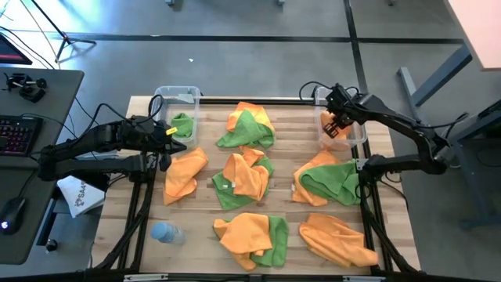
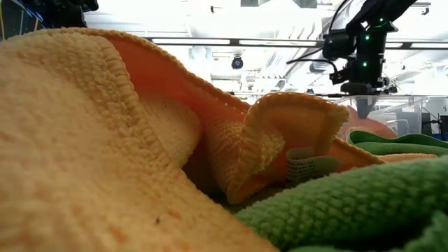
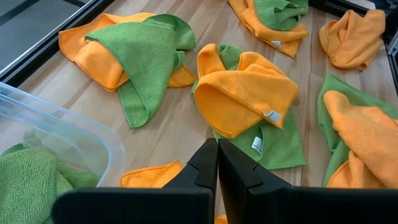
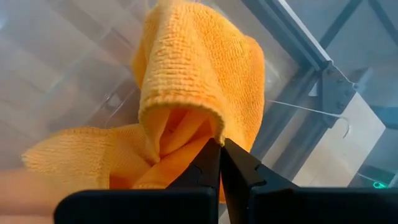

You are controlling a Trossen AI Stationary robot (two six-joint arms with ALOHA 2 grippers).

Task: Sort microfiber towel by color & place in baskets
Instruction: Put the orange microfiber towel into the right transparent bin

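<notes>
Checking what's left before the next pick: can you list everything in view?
Loose towels: six heaps, orange and green, spread over the table; count per heap unclear.
Left basket: one, clear, far left corner; green towel inside.
Right basket: one, clear, far right corner.
Bottle: one, pale blue, near left corner.
Left end effector: shut, empty, beside the left basket.
Right end effector: shut on an orange towel, over the right basket.
</notes>
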